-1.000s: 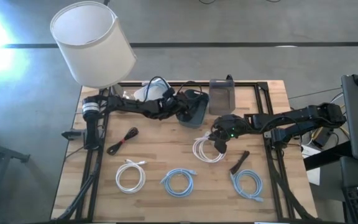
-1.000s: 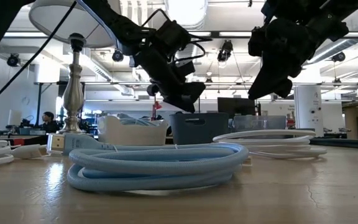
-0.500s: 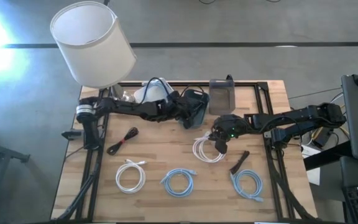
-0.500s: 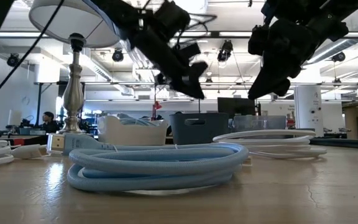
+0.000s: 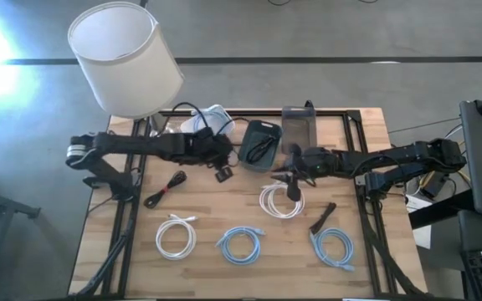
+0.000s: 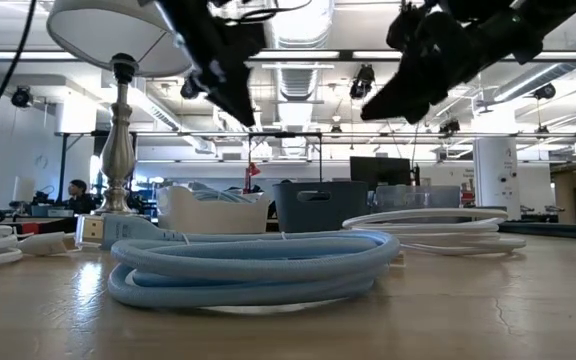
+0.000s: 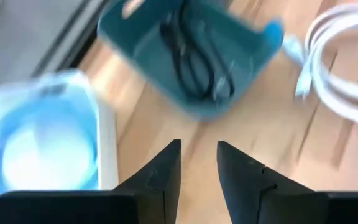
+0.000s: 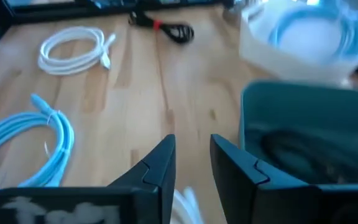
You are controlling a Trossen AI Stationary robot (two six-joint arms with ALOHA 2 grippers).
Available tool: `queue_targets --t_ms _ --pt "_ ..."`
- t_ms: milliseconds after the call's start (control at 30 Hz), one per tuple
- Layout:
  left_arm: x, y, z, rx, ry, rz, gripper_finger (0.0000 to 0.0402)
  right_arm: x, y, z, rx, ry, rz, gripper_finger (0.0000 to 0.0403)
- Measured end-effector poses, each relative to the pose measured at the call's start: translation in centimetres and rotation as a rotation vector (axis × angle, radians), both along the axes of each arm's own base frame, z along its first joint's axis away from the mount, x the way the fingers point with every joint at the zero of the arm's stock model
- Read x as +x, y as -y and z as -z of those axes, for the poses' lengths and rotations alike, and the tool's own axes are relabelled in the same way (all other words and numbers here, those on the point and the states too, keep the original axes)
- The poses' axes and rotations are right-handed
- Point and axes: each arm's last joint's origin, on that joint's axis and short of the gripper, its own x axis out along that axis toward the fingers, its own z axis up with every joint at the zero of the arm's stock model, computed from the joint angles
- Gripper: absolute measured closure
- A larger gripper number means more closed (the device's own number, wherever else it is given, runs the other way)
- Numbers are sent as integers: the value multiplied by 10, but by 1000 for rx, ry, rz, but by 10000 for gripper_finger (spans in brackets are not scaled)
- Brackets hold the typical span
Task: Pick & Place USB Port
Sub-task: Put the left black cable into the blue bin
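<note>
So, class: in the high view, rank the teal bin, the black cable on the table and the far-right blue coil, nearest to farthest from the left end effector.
From the left end effector:
1. Teal bin, just right.
2. Black cable, left.
3. Blue coil, front right.

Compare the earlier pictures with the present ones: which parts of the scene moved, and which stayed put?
The left claw drew back from over the teal bin, toward the table's left, leaving a black cable visible inside. The right claw shifted slightly toward the bin. The coiled cables, the clear bin and the lamp stayed put.

Black cable (image 5: pixel 262 148) in bin (image 5: pixel 248 136), between both tools, behind white coil (image 5: pixel 279 202).
</note>
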Motion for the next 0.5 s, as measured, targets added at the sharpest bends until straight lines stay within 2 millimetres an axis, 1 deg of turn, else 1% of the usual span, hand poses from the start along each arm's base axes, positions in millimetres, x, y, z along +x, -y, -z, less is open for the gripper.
queue_targets --t_ms 133,233,333,433,500 --pt "-18 7 0 -71 -72 -79 296 2 2 -5 -86 47 -35 289" --pt "-25 12 9 -90 -121 -99 296 3 3 -6 -143 53 -57 277" --pt "-30 16 25 -93 -178 -94 296 3 3 -6 -182 51 -74 264" --pt "-40 19 45 -99 -274 -91 297 3 5 -6 -206 47 -81 252" --pt "-48 20 59 -134 -339 -87 298 4 6 -9 -222 54 -83 243"
